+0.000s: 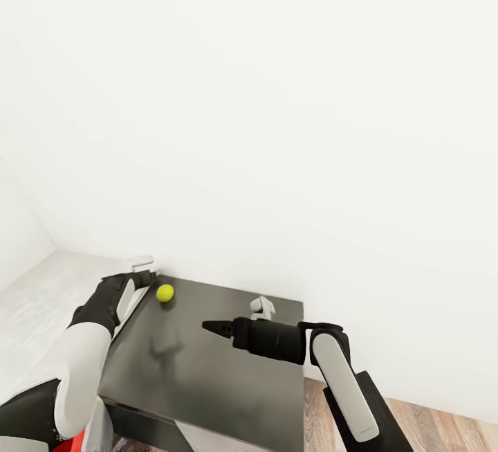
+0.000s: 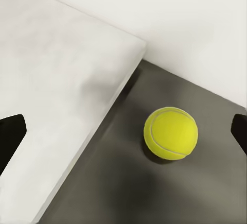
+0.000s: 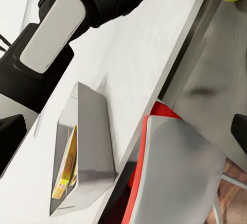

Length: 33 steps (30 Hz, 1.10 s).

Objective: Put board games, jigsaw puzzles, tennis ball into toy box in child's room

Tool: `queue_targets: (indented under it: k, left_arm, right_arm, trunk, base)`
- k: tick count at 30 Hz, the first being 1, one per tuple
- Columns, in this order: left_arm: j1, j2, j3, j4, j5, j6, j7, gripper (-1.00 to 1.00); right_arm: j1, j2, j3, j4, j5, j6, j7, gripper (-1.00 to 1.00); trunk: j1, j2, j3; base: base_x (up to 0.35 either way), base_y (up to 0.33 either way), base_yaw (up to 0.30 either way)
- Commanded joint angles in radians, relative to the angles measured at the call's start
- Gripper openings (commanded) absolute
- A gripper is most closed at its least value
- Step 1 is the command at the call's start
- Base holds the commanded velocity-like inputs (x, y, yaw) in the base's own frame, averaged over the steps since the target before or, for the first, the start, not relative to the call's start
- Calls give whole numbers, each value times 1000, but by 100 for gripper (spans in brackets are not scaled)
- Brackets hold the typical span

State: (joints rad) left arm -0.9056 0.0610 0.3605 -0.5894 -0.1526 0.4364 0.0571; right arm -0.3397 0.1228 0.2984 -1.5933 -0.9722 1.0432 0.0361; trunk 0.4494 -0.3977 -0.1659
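So at this point I had my left gripper parked at the far left corner of the dark glossy table, with the fuzzy yellow-green tennis ball sitting on the tabletop just beside it. From the left wrist camera the tennis ball sat between my two black fingertips, a bit closer to one of them, and nothing was touching it. The fingers were spread wide with the ball loose on the table, so no grab yet.

My right gripper hung over the middle of the table, pointing left toward the ball. Its tips looked pinched together in the head view, but the right wrist camera showed dark finger ends at both edges of the picture, so honestly I couldn't tell if it was spread or closed. It wasn't carrying anything that I could make out.

The right wrist camera also caught a grey open-topped box lying on the pale surface next to the table, with something flat and yellow-printed tucked inside. My guess was that's the toy box with a game or puzzle already in it, but I couldn't read it well enough to swear.

Progress-wise: the ball was definitely still out. The small white object seen against the back of the table was the camera mount on my right gripper. I'd say the ball was my next pickup.
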Motion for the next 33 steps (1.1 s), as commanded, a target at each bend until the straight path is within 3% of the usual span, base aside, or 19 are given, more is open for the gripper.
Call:
queue_targets:
  k: [1, 11, 33]
  left_arm:
    - [-1, -1, 3, -1, -9, 3, -3, 100]
    - [0, -3, 2, -1, -6, 2, -10, 100]
    - [0, -7, 1, -1, -5, 2, -11, 100]
  right_arm:
    - [-1, 0, -1, 0, 4, 4, 4, 100]
    - [1, 0, 2, 0, 4, 4, 6, 100]
    - [0, 0, 1, 0, 4, 4, 10, 100]
  trunk:
    - [1, -2, -4]
    - [1, -2, -11]
    - [1, -2, -43]
  base:
    - [0, 0, 100]
    - [0, 0, 25]
    - [21, 0, -67]
